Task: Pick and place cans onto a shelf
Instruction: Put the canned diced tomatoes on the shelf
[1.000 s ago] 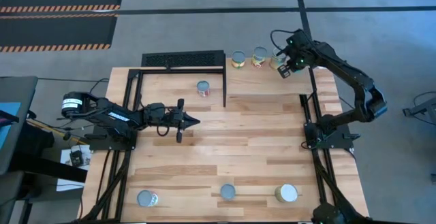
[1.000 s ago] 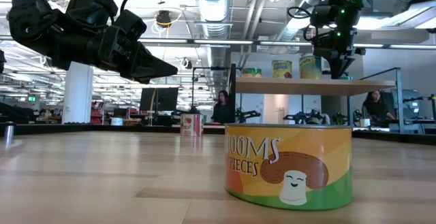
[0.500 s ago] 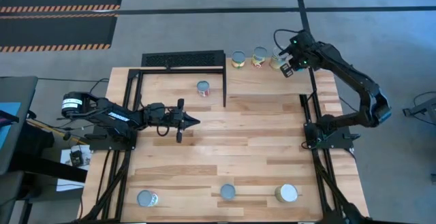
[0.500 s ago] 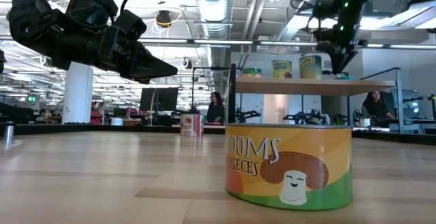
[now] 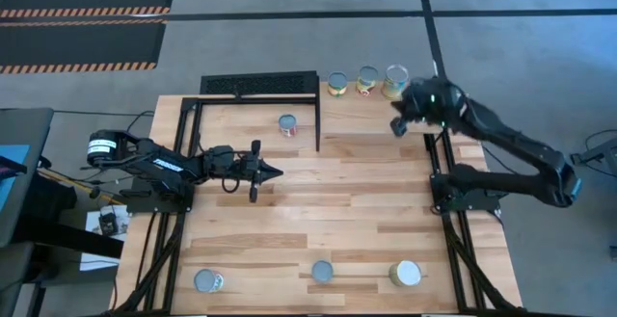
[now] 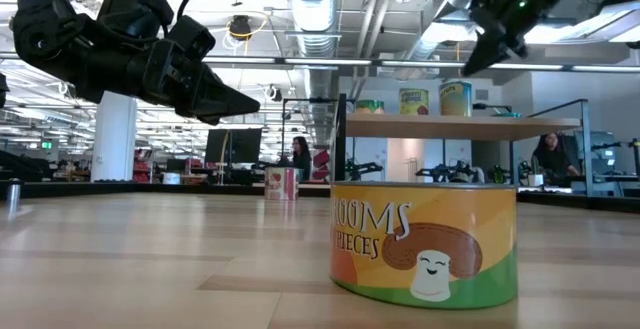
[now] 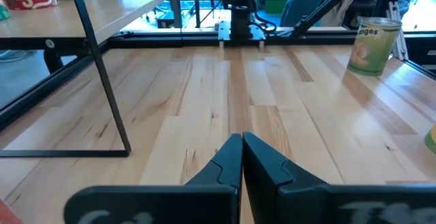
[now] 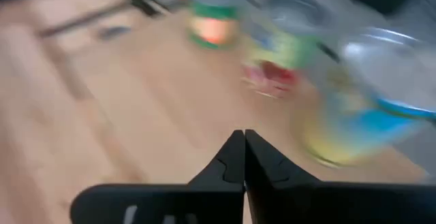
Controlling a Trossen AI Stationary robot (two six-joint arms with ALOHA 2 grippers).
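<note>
Your empty, pinched-shut right tool (image 5: 396, 126) hangs upper right beside the shelf (image 5: 376, 105); loose cans (image 5: 409, 274) wait along the near edge.

An open-plan robotics lab: exposed ceiling ducts (image 6: 318, 9), distant workstations, seated people (image 6: 552, 159).

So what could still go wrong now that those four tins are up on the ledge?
Two things seem possible. The right gripper, shut and empty, hangs close to the four paper-labelled tins lined up near the back edge of the light wooden shelf; a stray swing might knock one off. The silver-topped tins at the table's near edge stand close to its rim, so a clumsy grab could push one over.
</note>
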